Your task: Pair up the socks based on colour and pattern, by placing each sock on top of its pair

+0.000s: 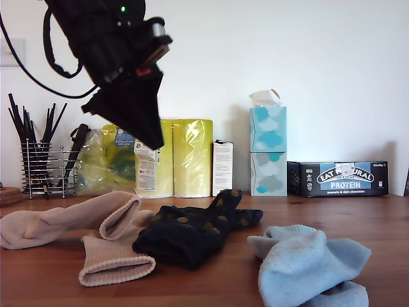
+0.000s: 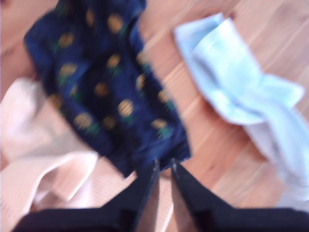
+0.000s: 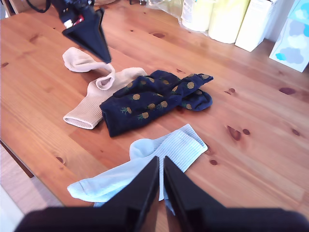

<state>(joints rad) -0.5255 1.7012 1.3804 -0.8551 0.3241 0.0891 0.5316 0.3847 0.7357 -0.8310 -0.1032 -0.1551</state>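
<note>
Dark navy socks (image 1: 192,236) (image 2: 106,82) (image 3: 149,99) with yellowish spots lie heaped together mid-table. Two beige ribbed-cuff socks (image 1: 64,220) (image 3: 96,104) overlap beside them, toward the exterior view's left. Light blue socks (image 1: 307,262) (image 2: 231,82) (image 3: 159,150) lie crumpled toward the exterior view's right. My first gripper (image 1: 155,142) (image 2: 164,164) (image 3: 107,60) hangs shut and empty, well above the beige socks and the navy heap's edge. My second gripper (image 3: 161,159) is shut and empty, high over the light blue socks; it is outside the exterior view.
Along the back wall stand a wire holder of black sticks (image 1: 41,163), yellow paper-roll packs (image 1: 182,157), a white carton (image 1: 222,167), stacked tissue boxes (image 1: 268,150) and a protein-bar box (image 1: 339,178). The wooden table's edge (image 3: 29,159) runs close to the light blue socks.
</note>
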